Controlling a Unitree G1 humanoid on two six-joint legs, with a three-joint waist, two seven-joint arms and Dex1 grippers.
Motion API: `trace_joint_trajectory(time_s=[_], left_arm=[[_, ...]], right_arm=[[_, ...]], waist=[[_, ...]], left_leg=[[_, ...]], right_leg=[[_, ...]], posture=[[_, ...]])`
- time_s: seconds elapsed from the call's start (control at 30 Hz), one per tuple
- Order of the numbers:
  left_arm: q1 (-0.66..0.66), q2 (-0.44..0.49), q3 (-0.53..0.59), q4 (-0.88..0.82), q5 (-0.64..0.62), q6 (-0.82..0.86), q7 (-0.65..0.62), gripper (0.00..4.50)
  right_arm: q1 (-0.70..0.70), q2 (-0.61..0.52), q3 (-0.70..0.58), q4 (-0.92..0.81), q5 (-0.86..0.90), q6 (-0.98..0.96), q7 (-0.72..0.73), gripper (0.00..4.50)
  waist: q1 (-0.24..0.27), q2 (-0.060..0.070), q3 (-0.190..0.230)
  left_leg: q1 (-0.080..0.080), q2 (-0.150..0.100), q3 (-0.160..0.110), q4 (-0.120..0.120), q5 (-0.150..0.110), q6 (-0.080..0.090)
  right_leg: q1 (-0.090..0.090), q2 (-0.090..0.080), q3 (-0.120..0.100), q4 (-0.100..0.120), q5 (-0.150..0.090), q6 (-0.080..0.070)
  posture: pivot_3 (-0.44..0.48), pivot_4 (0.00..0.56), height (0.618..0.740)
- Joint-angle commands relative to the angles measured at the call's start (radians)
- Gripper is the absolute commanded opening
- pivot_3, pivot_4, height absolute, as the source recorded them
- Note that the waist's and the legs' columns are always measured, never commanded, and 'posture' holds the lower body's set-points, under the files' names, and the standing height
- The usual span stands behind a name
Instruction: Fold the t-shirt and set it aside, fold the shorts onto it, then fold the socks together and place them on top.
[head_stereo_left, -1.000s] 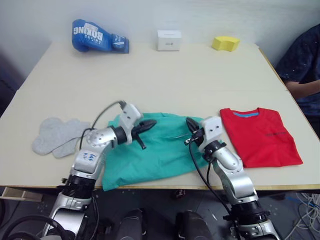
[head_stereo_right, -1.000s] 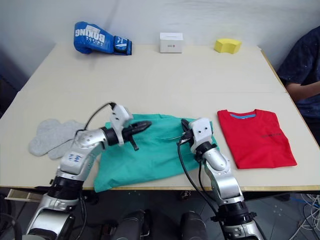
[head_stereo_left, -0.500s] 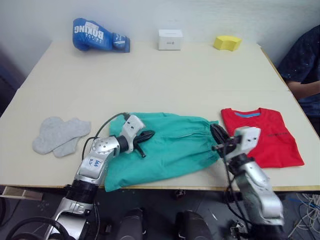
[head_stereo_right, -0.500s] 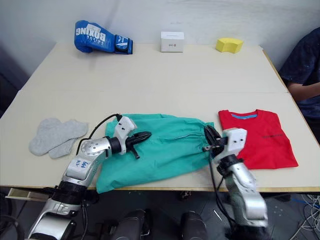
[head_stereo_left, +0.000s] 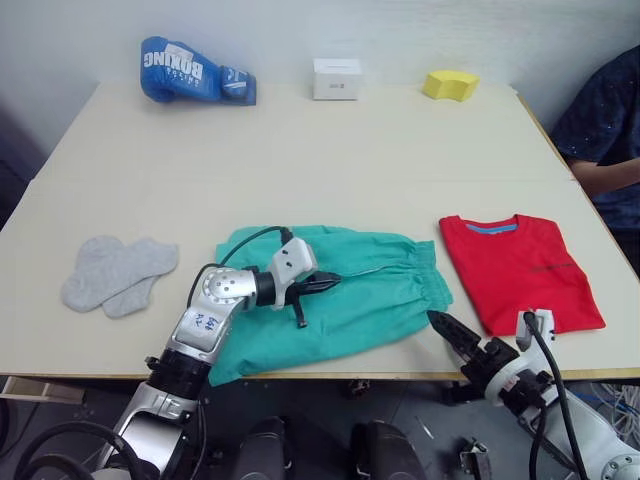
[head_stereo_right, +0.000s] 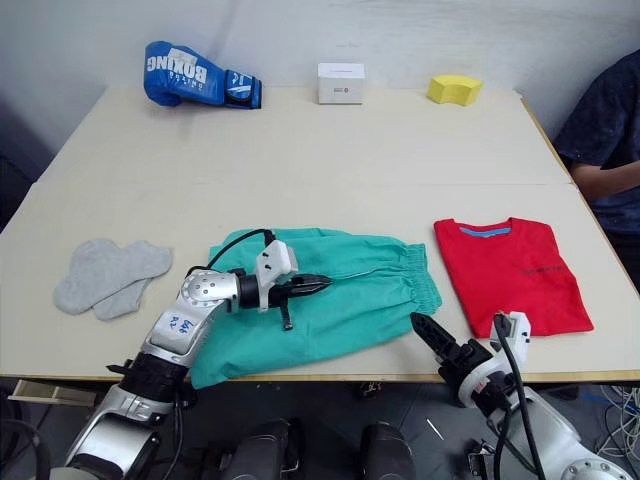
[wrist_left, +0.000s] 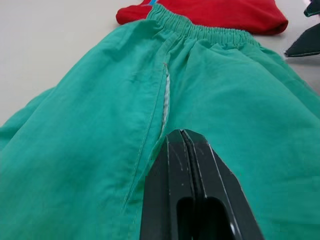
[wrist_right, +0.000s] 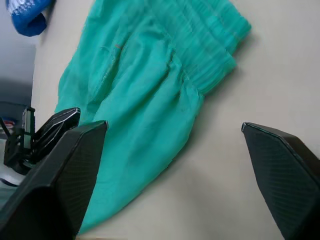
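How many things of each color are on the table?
Blue: 1, the boxing glove
White: 1, the small box
Yellow: 1, the sponge
Red: 1, the t-shirt
Green: 1, the shorts
Grey: 2, the socks
Total: 7

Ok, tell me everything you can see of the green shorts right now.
The teal green soft cloth shorts lie spread flat near the table's front edge, with the gathered elastic waistband toward the folded red t-shirt and the legs toward the grey socks. A seam with a pale slit runs down the middle. The left gripper, fingers shut, rests over the fabric; the open right gripper is off the cloth.
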Motion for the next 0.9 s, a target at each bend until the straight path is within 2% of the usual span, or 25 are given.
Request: trace_joint_trajectory(time_s=[0.03, 0.17, 0.23, 0.27, 0.33, 0.43, 0.53, 0.67, 0.7, 0.83, 0.9], left_arm=[[0.02, -0.007, -0.011, -0.04, -0.009, 0.016, -0.01, 0.0], [0.029, 0.0, -0.027, -0.044, 0.006, 0.061, -0.013, 0.0], [0.03, 0.014, -0.039, -0.034, 0.032, 0.066, -0.008, 0.0], [0.031, 0.017, -0.039, -0.035, 0.038, 0.077, -0.002, 0.0], [0.031, 0.005, -0.017, -0.054, 0.015, 0.151, 0.022, 0.0], [0.027, 0.0, -0.001, -0.07, -0.002, 0.195, 0.026, 0.0], [0.024, 0.006, -0.006, -0.074, 0.006, 0.196, 0.024, 0.0], [0.013, 0.016, 0.023, -0.09, 0.006, 0.188, 0.045, 0.0], [0.014, 0.024, 0.033, -0.11, -0.009, 0.24, 0.046, 0.0], [0.027, 0.047, 0.051, -0.168, -0.031, 0.344, 0.059, 0.0], [0.036, 0.052, 0.058, -0.182, -0.02, 0.338, 0.076, 0.0]], right_arm=[[-0.071, 0.011, 0.082, 0.057, 0.064, 0.008, -0.057, 4.45], [-0.195, 0.067, 0.137, 0.171, 0.0, -0.014, -0.087, 4.45], [-0.28, 0.106, 0.181, 0.255, -0.086, -0.008, -0.104, 4.45], [-0.322, 0.141, 0.193, 0.293, -0.11, -0.017, -0.106, 4.28], [-0.385, 0.195, 0.209, 0.347, -0.153, -0.021, -0.102, 3.86], [-0.457, 0.272, 0.218, 0.416, -0.261, -0.039, -0.027, 2.84], [-0.509, 0.347, 0.203, 0.482, -0.447, -0.143, 0.052, 1.77], [-0.529, 0.391, 0.155, 0.447, -0.635, -0.284, 0.146, 0.44], [-0.523, 0.397, 0.13, 0.417, -0.651, -0.31, 0.162, 0.05], [-0.515, 0.381, 0.055, 0.324, -0.697, -0.347, 0.153, 0.05], [-0.513, 0.267, 0.062, 0.243, -0.84, -0.342, 0.189, 0.05]], waist=[[-0.003, 0.0, 0.0], [-0.005, -0.002, 0.0], [-0.01, -0.002, 0.0], [-0.016, -0.003, -0.001], [-0.025, -0.004, -0.001], [-0.034, -0.003, -0.001], [-0.035, -0.003, -0.001], [-0.034, -0.005, -0.002], [-0.031, -0.005, -0.002], [-0.017, -0.002, 0.0], [-0.012, 0.0, 0.001]], left_leg=[[0.0, 0.0, 0.0, 0.0, 0.0, 0.0], [0.0, 0.002, 0.001, 0.002, 0.0, 0.0], [0.001, 0.004, 0.001, 0.002, -0.001, 0.0], [0.001, 0.005, 0.002, 0.002, 0.0, 0.0], [0.002, 0.007, 0.003, 0.002, 0.0, -0.001], [0.002, 0.008, 0.004, 0.001, 0.0, -0.002], [0.003, 0.011, 0.005, 0.0, 0.0, -0.005], [0.003, 0.014, 0.006, 0.0, 0.001, -0.007], [0.003, 0.013, 0.006, 0.0, 0.0, -0.008], [-0.001, 0.011, 0.006, 0.0, 0.0, -0.008], [-0.01, 0.009, 0.006, 0.001, 0.004, -0.009]], right_leg=[[0.0, 0.0, 0.0, 0.0, 0.0, 0.0], [0.0, 0.001, 0.0, 0.0, 0.0, 0.0], [0.0, 0.003, 0.0, 0.0, 0.001, -0.001], [0.0, 0.003, 0.0, 0.0, 0.001, -0.002], [0.0, 0.004, 0.0, 0.0, 0.002, -0.003], [0.0, 0.005, 0.0, 0.0, 0.002, -0.003], [-0.002, 0.007, 0.0, 0.001, 0.002, -0.004], [-0.002, 0.01, 0.001, 0.001, 0.003, -0.006], [-0.002, 0.01, 0.001, 0.0, 0.003, -0.006], [-0.006, 0.008, 0.002, 0.001, 0.004, -0.006], [-0.015, 0.006, 0.002, 0.003, 0.004, -0.006]], posture=[[0.0, 0.15, 0.74], [0.0, 0.15, 0.74], [0.0, 0.15, 0.74], [0.0, 0.15, 0.74], [0.0, 0.15, 0.74], [0.0, 0.15, 0.74], [0.0, 0.15, 0.74], [0.0, 0.15, 0.74], [0.0, 0.15, 0.74], [0.0, 0.15, 0.74], [0.0, 0.15, 0.74]])
